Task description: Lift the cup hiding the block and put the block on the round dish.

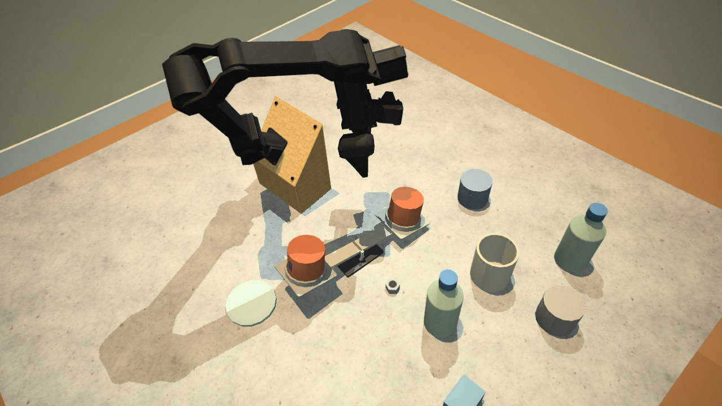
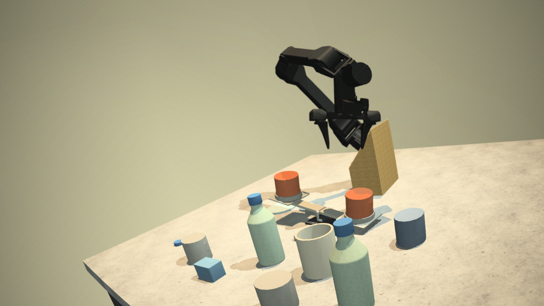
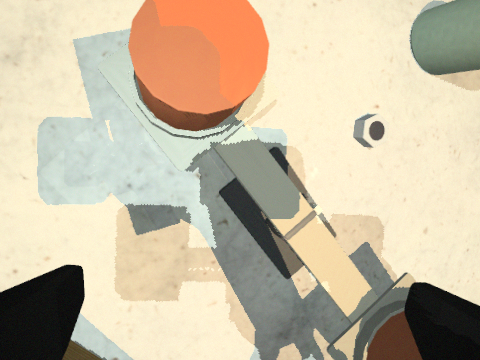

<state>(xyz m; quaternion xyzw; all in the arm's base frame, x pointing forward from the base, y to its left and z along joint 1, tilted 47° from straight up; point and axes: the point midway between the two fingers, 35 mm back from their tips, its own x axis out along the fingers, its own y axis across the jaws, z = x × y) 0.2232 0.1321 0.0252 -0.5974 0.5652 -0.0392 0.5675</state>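
One orange-red cup (image 1: 306,258) (image 2: 287,184) stands on the pan at the dish end of the balance (image 1: 344,253) (image 2: 308,205) (image 3: 330,267); the wrist view shows part of it at lower right, behind a finger. The other, matching cup (image 1: 405,207) (image 2: 358,203) (image 3: 197,55) stands on the far pan, which sits closer to the table by its shadow; the dish-end pan is higher. The block is visible. The pale round dish (image 1: 250,303) (image 2: 277,209) is bare. My gripper (image 1: 364,175) (image 2: 344,147) (image 3: 252,292) is open and empty, pointing down, high above the table near the balance.
A hex nut (image 1: 392,286) (image 3: 369,130) lies beside the balance. Two green bottles (image 1: 443,309) (image 1: 579,243), a hollow beige cup (image 1: 492,272), a blue-grey cylinder (image 1: 474,189), a beige cylinder (image 1: 559,313) and a blue block (image 1: 464,391) stand beyond it. The wooden base block (image 1: 315,166) carries the arm.
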